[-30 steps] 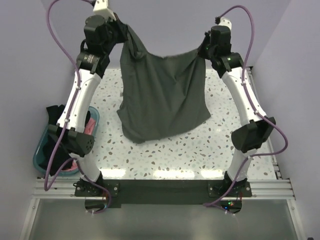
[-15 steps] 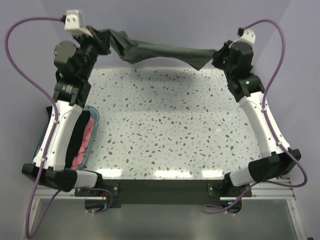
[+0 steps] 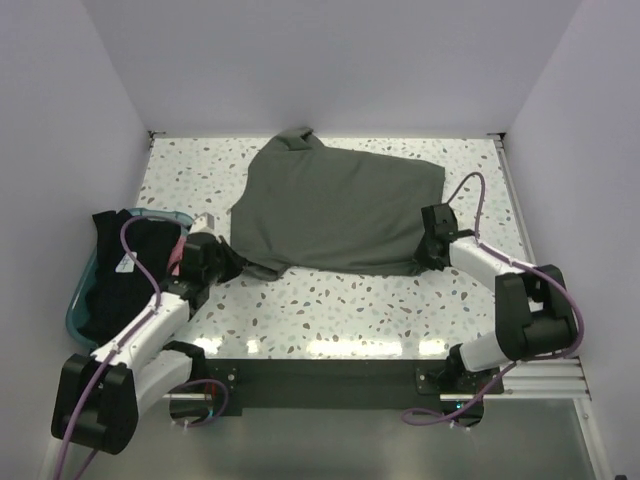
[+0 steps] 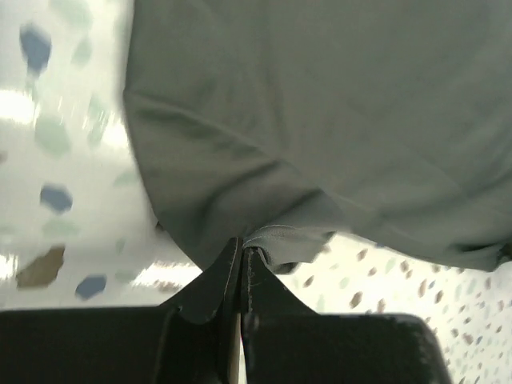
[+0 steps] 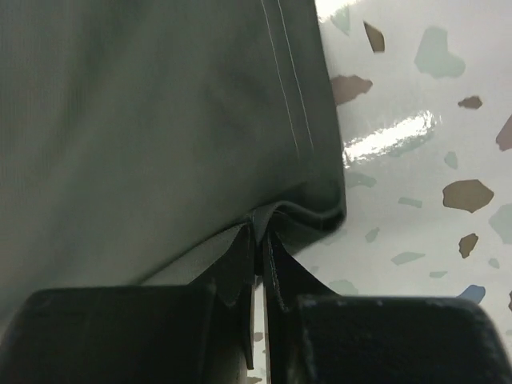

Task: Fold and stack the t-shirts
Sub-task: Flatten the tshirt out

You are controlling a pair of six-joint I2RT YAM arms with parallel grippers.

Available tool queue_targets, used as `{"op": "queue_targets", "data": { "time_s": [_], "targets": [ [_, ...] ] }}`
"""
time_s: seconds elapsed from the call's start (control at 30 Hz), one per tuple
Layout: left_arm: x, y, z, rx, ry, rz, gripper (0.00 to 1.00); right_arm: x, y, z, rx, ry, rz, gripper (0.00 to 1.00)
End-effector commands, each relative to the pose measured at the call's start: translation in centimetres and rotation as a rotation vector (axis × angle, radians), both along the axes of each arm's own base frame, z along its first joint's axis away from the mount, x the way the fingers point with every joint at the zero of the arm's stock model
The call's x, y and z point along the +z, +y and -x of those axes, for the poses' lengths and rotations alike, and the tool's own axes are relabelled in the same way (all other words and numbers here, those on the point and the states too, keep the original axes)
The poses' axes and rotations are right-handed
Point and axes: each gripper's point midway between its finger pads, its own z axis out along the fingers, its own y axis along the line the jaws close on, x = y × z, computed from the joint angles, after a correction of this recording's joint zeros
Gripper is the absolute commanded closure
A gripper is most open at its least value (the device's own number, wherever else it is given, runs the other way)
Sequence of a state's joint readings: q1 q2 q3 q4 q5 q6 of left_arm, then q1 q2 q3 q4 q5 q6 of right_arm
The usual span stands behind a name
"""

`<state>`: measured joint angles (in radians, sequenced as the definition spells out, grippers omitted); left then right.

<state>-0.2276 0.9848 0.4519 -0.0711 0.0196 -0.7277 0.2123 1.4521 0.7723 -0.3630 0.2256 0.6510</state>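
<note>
The olive-green t-shirt (image 3: 335,210) lies spread out on the speckled table (image 3: 350,300), in the middle and toward the far side, with a bunched, raised bit at its far-left edge and its near hem running roughly straight between the two arms. Both arms are down low over the tabletop. The left gripper (image 3: 238,268) sits at the shirt's near-left corner with its jaws pinched tight on a small fold of the fabric; in the left wrist view the two dark fingertips (image 4: 232,272) meet with only a thin pleat of cloth between them, and the cloth fans out smoothly beyond. The right gripper (image 3: 427,256) sits at the near-right corner, likewise clamped narrow on the hem, and the right wrist view shows the stitched edge of the shirt tucked between its closed fingers (image 5: 240,264), with bare table just to the right of it. The cloth between the two grips lies mostly flat, with slight creases near each pinch. At the table's left edge stands a teal tub (image 3: 75,315), well apart from the green shirt, holding a black t-shirt (image 3: 125,265) draped over its rim and a sliver of a pink t-shirt (image 3: 172,264) beside it.
</note>
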Motion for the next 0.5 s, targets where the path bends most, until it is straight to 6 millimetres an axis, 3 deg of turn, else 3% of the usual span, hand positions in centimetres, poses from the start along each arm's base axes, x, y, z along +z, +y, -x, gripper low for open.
{"op": "queue_targets", "data": {
  "time_s": [0.0,0.07,0.17,0.37,0.47],
  "targets": [
    [-1.2,-0.9,1.1,0.03,0.014,0.109,1.0,-1.7,0.1,-0.5,-0.065,-0.003,-0.067,1.0],
    [-3.1,-0.4,2.3,0.042,0.075,0.089,1.0,-2.3,-0.4,0.3,-0.082,0.02,-0.073,1.0],
    [-3.7,-0.5,3.5,0.033,0.102,0.091,1.0,-2.4,-0.9,1.4,-0.105,0.031,-0.066,1.0],
    [-3.0,-1.3,4.7,-0.022,0.088,0.108,0.99,0.4,-1.9,2.7,-0.109,-0.04,-0.041,0.89],
    [-2.6,-2.4,5.3,-0.065,0.099,0.101,0.99,1.5,-2.2,3.4,-0.106,-0.061,-0.034,0.77]
  ]
}}
